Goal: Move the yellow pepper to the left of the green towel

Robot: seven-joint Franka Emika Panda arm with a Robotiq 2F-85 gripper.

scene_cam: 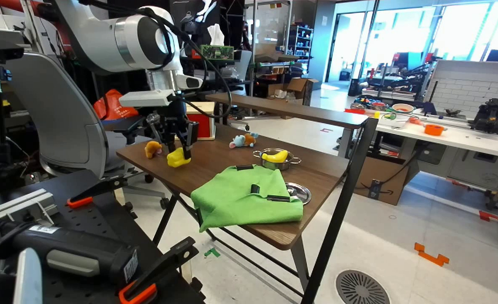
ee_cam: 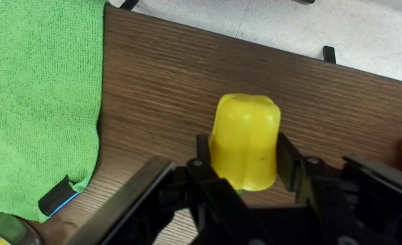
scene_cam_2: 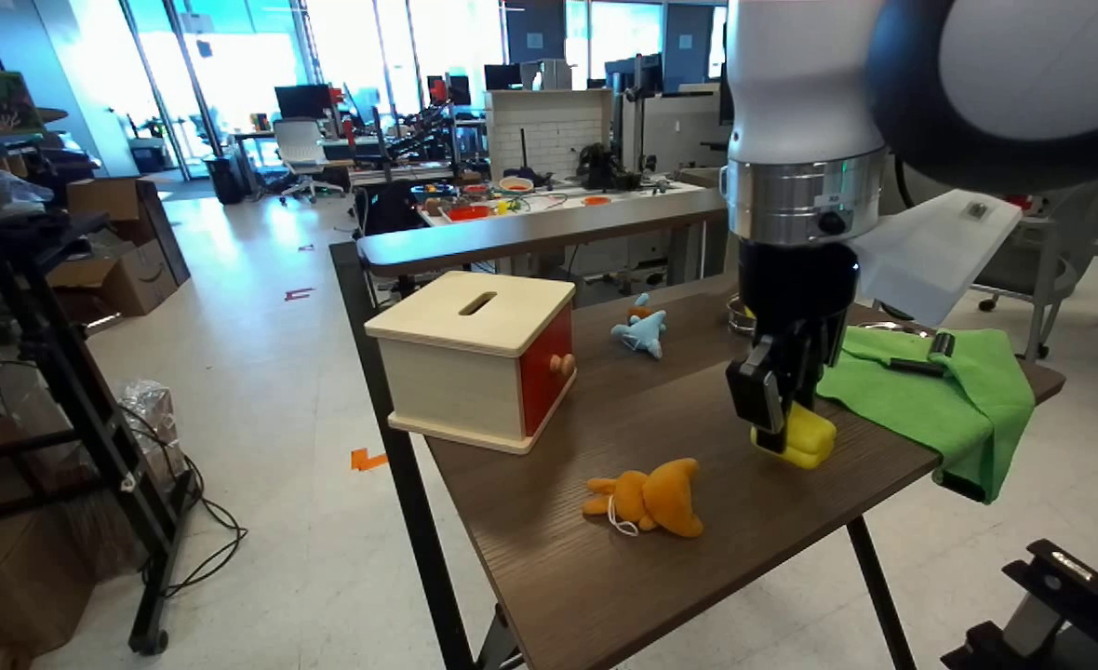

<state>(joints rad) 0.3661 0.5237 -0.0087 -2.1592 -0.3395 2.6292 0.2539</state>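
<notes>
The jaws hold the yellow pepper b/w them, pressed on both its sides, as the wrist view shows. The pepper is over the desk, apart from the green towel and to its left in both exterior views; if it touches the desk or hangs just above, I cannot tell. I think the step is the placing, prob. near its end, if "left" is meant as in these views. To do it well: let the grip be firm, turn nothing, and lower straight until the desk carries the weight. Then spread the jaws slowly & evenly, b/c such a smooth, rounded thing may roll, esp. toward the desk edge. Pls leave room to the orange toy, and after release go straight up w/o dragging the pepper.
</notes>
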